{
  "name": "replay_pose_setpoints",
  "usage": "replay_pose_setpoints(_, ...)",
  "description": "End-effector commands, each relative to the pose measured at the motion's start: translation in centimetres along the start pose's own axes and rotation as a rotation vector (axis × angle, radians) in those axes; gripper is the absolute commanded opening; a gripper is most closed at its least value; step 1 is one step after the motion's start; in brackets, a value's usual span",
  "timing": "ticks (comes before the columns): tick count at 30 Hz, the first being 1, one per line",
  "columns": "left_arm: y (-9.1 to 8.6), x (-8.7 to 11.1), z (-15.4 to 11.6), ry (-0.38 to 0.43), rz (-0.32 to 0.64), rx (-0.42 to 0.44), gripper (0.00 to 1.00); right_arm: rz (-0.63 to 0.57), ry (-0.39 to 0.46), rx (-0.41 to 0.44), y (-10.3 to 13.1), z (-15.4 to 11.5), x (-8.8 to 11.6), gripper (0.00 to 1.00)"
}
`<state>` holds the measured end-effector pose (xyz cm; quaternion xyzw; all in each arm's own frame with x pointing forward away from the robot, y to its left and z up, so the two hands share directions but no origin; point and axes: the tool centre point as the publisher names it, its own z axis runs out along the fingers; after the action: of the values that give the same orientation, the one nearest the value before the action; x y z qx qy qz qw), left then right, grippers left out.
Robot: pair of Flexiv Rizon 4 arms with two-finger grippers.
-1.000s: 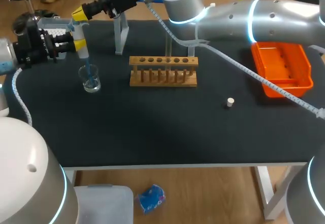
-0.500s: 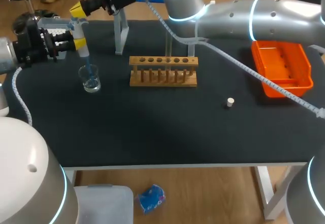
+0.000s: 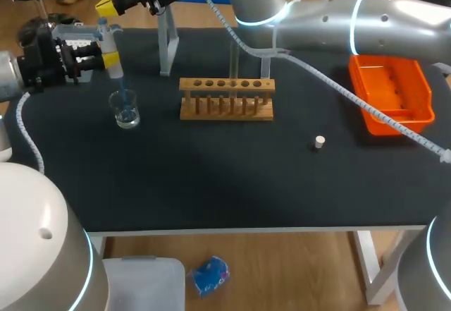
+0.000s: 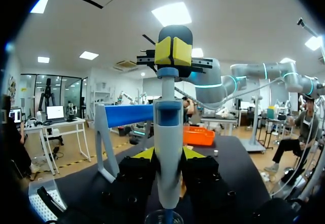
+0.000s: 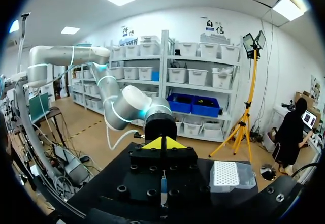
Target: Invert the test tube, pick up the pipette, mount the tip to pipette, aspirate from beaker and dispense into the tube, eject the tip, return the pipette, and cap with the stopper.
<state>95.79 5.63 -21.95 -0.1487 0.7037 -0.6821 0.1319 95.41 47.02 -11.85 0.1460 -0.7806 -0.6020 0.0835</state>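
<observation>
While the left gripper [image 3: 110,60] clamps the pipette [image 4: 168,132] by its body, one yellow finger on each side, the pipette stands upright over the beaker [image 3: 127,111] at the far left of the table [image 3: 211,177]. The blue tip [image 3: 123,89] is mounted and points down inside the beaker rim; can't tell if its end is in the liquid. The right arm comes in from the right and crosses the whole table. The right gripper [image 3: 113,3] sits just above the pipette's plunger end, fingers pressed fully together with nothing between them. Can't tell whether they touch the plunger; the head view suggests a small gap. The wooden rack [image 3: 226,100] is mid-table, well apart from the beaker. The white stopper [image 3: 320,142] lies loose on the table, nearer the front than the rack and off its right end. The orange tray [image 3: 384,125] is at the far right. The tip box [image 5: 226,173] is beside the left gripper, on the side away from the rack. Can't make out the test tube clearly.
</observation>
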Motion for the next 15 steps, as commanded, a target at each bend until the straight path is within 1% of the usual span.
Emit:
replay_pose_setpoints(1,-0.1,0.0,0.0,-0.001,-0.001,-0.001,0.0,0.007,-0.029,0.048,0.1,-1.8,1.3,0.0)
replay_pose_setpoints(2,-0.1,0.0,0.0,-0.001,-0.001,-0.001,0.0,0.009,-0.04,0.073,-0.1,-2.4,1.6,0.0)
replay_pose_setpoints(3,-0.1,0.0,0.0,-0.001,-0.001,-0.001,0.0,0.007,-0.051,0.09,-0.2,-2.9,1.9,0.34)
replay_pose_setpoints(4,-0.1,0.0,0.0,-0.001,-0.001,-0.001,0.0,0.006,-0.064,0.104,-0.4,-3.5,2.3,0.84)
replay_pose_setpoints(5,-0.1,0.0,0.0,-0.001,-0.001,-0.001,0.0,0.006,-0.08,0.113,-0.6,-4.2,2.6,1.0)
replay_pose_setpoints(9,-0.1,0.0,0.0,-0.001,-0.001,-0.001,0.0,0.012,-0.12,0.126,-1.5,-6.7,3.8,1.0)
replay_pose_setpoints(15,-0.1,0.0,0.0,-0.001,-0.001,-0.001,0.0,0.026,-0.139,0.135,-3.3,-10.2,5.3,1.0)
